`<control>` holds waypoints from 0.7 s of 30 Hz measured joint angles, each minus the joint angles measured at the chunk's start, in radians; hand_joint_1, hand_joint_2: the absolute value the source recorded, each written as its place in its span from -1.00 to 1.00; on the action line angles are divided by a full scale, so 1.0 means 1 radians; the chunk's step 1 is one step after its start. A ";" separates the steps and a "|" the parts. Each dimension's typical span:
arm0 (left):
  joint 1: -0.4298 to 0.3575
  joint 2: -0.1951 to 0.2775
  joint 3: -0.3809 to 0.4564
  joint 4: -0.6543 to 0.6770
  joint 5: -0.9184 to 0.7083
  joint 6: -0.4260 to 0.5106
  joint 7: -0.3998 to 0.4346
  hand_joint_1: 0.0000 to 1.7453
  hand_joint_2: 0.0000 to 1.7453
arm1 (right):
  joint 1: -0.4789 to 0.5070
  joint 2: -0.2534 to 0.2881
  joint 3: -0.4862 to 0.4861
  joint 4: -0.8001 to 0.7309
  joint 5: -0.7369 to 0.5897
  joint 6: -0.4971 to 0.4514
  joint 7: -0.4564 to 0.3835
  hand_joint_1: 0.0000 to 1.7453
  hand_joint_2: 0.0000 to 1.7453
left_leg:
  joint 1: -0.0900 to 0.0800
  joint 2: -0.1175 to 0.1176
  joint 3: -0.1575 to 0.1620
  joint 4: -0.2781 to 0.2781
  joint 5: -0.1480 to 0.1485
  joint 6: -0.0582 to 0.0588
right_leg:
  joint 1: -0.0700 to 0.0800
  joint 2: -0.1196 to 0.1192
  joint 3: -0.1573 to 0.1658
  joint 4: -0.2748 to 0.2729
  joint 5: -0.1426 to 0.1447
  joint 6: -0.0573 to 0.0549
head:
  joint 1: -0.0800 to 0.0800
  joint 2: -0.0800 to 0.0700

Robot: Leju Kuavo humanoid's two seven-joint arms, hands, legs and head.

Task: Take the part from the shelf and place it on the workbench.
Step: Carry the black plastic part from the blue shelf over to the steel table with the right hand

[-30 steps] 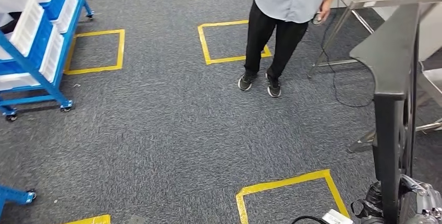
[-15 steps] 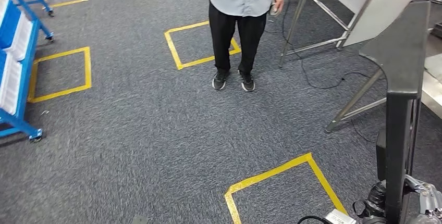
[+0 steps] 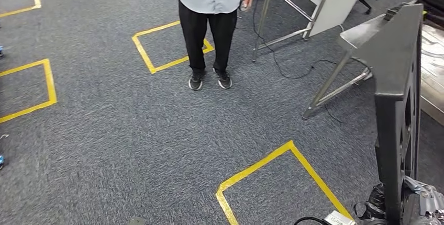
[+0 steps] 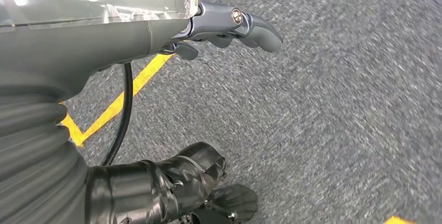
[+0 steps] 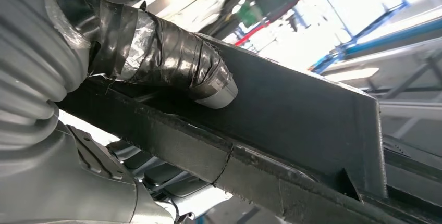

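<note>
- At the head view's right edge, the right hand (image 3: 419,204) grips the tall black part (image 3: 396,104), held upright over the grey carpet (image 3: 131,141); its thumb (image 5: 172,62) presses the part's flat face
- left hand (image 4: 229,26) hangs over carpet, fingers (image 4: 260,31) apart, grasping nothing
- a person (image 3: 209,26) stands ahead beside a steel counter (image 3: 293,5); yellow tape squares (image 3: 277,178) mark the floor

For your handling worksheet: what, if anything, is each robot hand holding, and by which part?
The right hand grips the black part at its lower end, thumb pressed on its flat face. The left hand holds nothing.
</note>
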 joint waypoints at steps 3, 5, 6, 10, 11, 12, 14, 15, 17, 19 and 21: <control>-0.002 -0.001 0.000 0.000 0.000 -0.001 -0.004 -1.00 1.00 | 0.000 0.000 0.000 0.001 0.001 0.000 0.000 1.00 1.00 | -0.002 0.032 0.013 0.000 -0.010 -0.007 | 0.006 -0.049 0.094 -0.184 0.091 -0.008 | 0.000 0.000; -0.003 -0.001 0.000 0.000 0.000 -0.001 -0.005 -1.00 1.00 | 0.000 0.000 0.000 0.000 0.002 0.000 0.000 1.00 1.00 | -0.006 0.050 0.020 -0.001 -0.015 -0.016 | 0.016 -0.077 0.128 -0.255 0.106 -0.018 | 0.000 0.000; -0.003 -0.002 0.000 0.000 0.000 -0.001 -0.005 -1.00 1.00 | 0.000 0.000 0.000 0.000 0.002 0.000 0.000 1.00 1.00 | -0.007 0.058 0.023 -0.003 -0.016 -0.021 | 0.021 -0.073 0.127 -0.257 0.104 -0.023 | 0.000 0.000; -0.007 -0.003 0.001 0.000 0.000 -0.001 -0.006 -1.00 1.00 | 0.003 0.000 0.000 -0.001 0.003 0.000 0.000 1.00 1.00 | -0.006 0.022 0.016 0.037 -0.054 -0.039 | 0.011 -0.030 0.134 -0.274 0.113 -0.046 | -0.001 0.000; -0.007 -0.003 0.001 0.000 0.000 -0.002 -0.007 -1.00 1.00 | 0.003 0.000 0.000 -0.001 0.003 0.000 0.000 1.00 1.00 | -0.004 -0.006 -0.007 0.089 -0.084 -0.040 | 0.008 -0.020 0.136 -0.277 0.114 -0.051 | -0.001 0.000; -0.006 -0.003 0.001 0.000 0.000 -0.002 -0.007 -1.00 1.00 | 0.002 0.000 0.000 -0.001 0.003 0.000 0.000 1.00 1.00 | -0.004 -0.025 -0.040 0.157 -0.118 -0.040 | 0.009 -0.009 0.137 -0.278 0.114 -0.054 | -0.001 0.000; -0.002 -0.003 0.001 0.000 0.000 -0.002 -0.007 -1.00 1.00 | 0.002 0.000 0.000 -0.001 0.003 0.000 0.000 1.00 1.00 | -0.005 -0.035 -0.098 0.267 -0.149 -0.039 | 0.011 0.018 0.138 -0.276 0.113 -0.057 | -0.001 0.000; 0.000 -0.003 0.001 0.000 0.000 -0.002 -0.007 -1.00 1.00 | 0.002 0.000 0.000 0.000 0.003 0.000 0.000 1.00 1.00 | -0.005 -0.036 -0.107 0.274 -0.135 -0.038 | 0.012 0.033 0.139 -0.274 0.112 -0.058 | -0.001 0.000; 0.001 -0.002 0.001 0.000 0.000 -0.002 -0.007 -1.00 1.00 | 0.003 0.000 -0.001 0.000 0.003 0.000 0.000 1.00 1.00 | -0.004 -0.052 -0.074 0.178 -0.058 -0.034 | 0.012 0.064 0.141 -0.269 0.110 -0.056 | -0.001 0.000; 0.001 -0.001 0.001 0.000 0.000 -0.002 -0.007 -1.00 1.00 | 0.002 0.000 -0.001 0.000 0.003 0.000 0.000 1.00 1.00 | 0.000 -0.110 -0.027 0.061 -0.007 -0.027 | 0.011 0.089 0.135 -0.259 0.105 -0.049 | -0.001 0.000; 0.000 -0.001 0.002 0.000 0.000 -0.003 -0.007 -1.00 1.00 | 0.001 0.000 -0.001 0.000 0.003 0.001 0.000 1.00 1.00 | -0.001 -0.147 -0.012 0.019 -0.002 -0.022 | 0.006 0.112 0.124 -0.253 0.105 -0.036 | -0.001 0.000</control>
